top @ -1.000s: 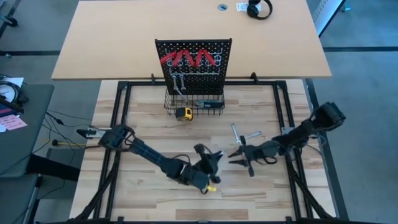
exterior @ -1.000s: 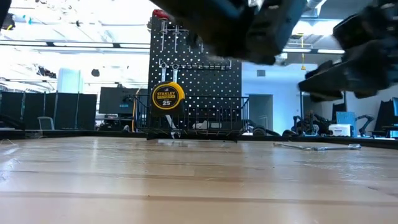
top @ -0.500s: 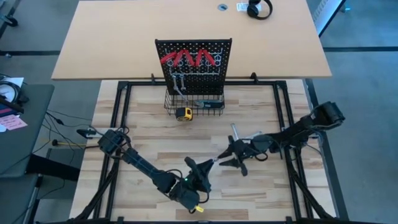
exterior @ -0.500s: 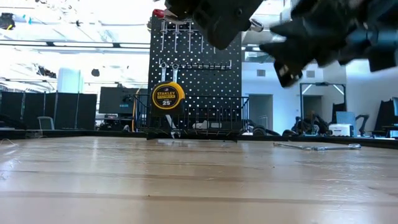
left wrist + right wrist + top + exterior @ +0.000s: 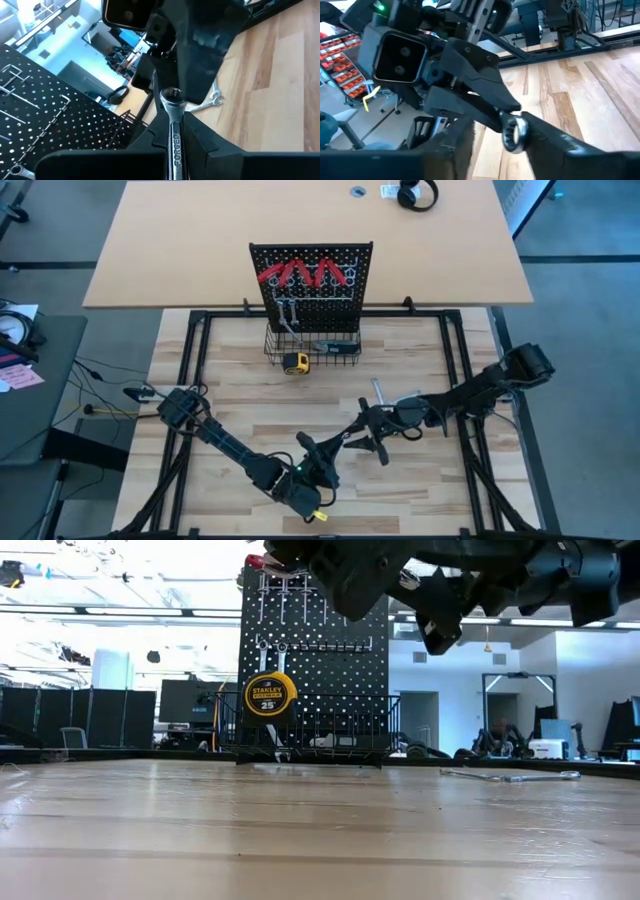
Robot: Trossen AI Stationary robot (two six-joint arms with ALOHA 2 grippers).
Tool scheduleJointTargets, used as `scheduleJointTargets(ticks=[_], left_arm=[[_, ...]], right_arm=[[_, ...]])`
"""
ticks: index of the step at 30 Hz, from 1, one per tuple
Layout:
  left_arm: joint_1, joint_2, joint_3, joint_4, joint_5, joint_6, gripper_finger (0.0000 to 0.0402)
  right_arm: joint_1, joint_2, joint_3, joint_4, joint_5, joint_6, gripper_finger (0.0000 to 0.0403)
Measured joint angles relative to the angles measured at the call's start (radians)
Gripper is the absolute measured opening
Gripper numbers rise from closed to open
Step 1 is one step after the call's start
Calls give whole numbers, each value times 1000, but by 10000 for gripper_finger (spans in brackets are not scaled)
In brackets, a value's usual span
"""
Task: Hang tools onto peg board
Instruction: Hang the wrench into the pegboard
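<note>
A: What do we see of the wrench (image 5: 175, 135)?
B: Slim, silver, with stamped lettering on the shaft and a ring end (image 5: 514, 131). Our left tool (image 5: 318, 452) is clenched on it, above the near middle of the worktop (image 5: 240, 405), shaft running up between the fingers (image 5: 202, 137).
A: And our right tool (image 5: 366, 432)?
B: It sits right at that ring end, its fingers (image 5: 555, 137) on either side of the ring. They stand apart, but we cannot tell whether they press the metal or only bracket it.
A: Other tools?
B: Two more wrenches (image 5: 392, 395) lie flat on the worktop just behind the right arm. Red pliers (image 5: 305, 275) hang in a row along the top of the peg board (image 5: 312, 285), with a few silver wrenches (image 5: 288, 313) on hooks below them.
A: And the basket (image 5: 312, 348)?
B: At the board's foot, with a yellow tape measure (image 5: 268, 694) at its left end. Something bluish lies inside; we cannot make it out.
A: What is hidden?
B: In the low view both arms are cut off at the top edge, and only the ring end (image 5: 409, 580) peeks out. From above, the held wrench is nearly lost between the two dark tools. The lower shaft is hidden in the left wrist view.
</note>
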Motion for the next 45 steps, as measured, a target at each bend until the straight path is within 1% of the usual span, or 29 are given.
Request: scheduleJointTargets(ticks=[4,6,7,9,11,13,15,16,17,19,21,23,27,30,33,39,45], left_arm=[[-1,0,0,-6,8,1,18],[-1,0,1,-33,13,6,34],[0,0,1,-43,13,10,45],[0,0,1,-47,-9,1,70],[-1,-9,0,-60,-10,-39,96],[-1,-32,0,-113,8,-119,119],[-2,-69,0,-220,36,-244,136],[-2,-90,0,-284,56,-327,143],[-1,-116,1,-368,112,-419,146],[14,-159,1,-525,266,-596,149],[37,-190,1,-660,418,-750,149],[61,-202,1,-720,529,-837,147],[83,-188,1,-739,644,-844,144],[85,-176,0,-750,665,-844,142],[87,-178,0,-748,663,-848,130],[80,-182,0,-749,664,-846,83],[81,-182,0,-748,680,-847,31]], right_arm=[[-1,0,0,-7,5,-6,74],[0,0,0,-9,2,-20,31],[0,0,0,-13,2,-23,24],[0,0,1,-26,9,-24,24],[3,-1,1,-45,38,-25,26],[2,-1,3,-55,51,-30,26],[5,-2,3,-66,51,-40,26],[9,-1,2,-84,52,-46,26],[10,1,0,-96,52,-55,26],[15,2,-1,-108,54,-69,26],[22,0,0,-100,54,-74,26],[22,0,0,-105,59,-85,26],[22,-11,0,-109,59,-96,26],[23,-23,1,-127,58,-97,26],[22,-26,0,-132,58,-97,26],[22,-27,0,-174,59,-97,29],[29,-27,0,-181,60,-97,31]])
